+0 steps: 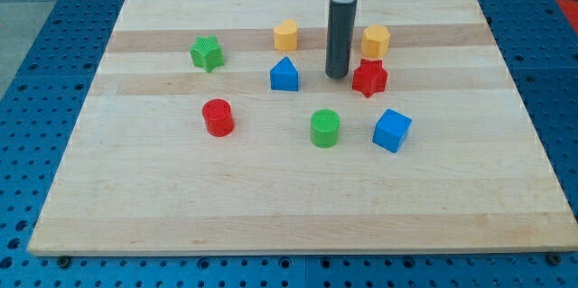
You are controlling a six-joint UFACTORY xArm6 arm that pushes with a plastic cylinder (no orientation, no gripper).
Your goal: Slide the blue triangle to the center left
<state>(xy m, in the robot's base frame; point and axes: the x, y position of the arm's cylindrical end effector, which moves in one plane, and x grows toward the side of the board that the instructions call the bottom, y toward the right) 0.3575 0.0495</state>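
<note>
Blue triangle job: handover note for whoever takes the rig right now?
My tip is down on the board, between the blue triangle on its left in the view and the red star on its right, close beside the star and apart from the triangle.
Blue triangle sits near the board's middle, slightly toward the view's top, below the left yellow block.
Done: nothing visible; the triangle is not at center left.
Left: push it toward the view's left. The green star and red cylinder flank that path, so steer between them.
</note>
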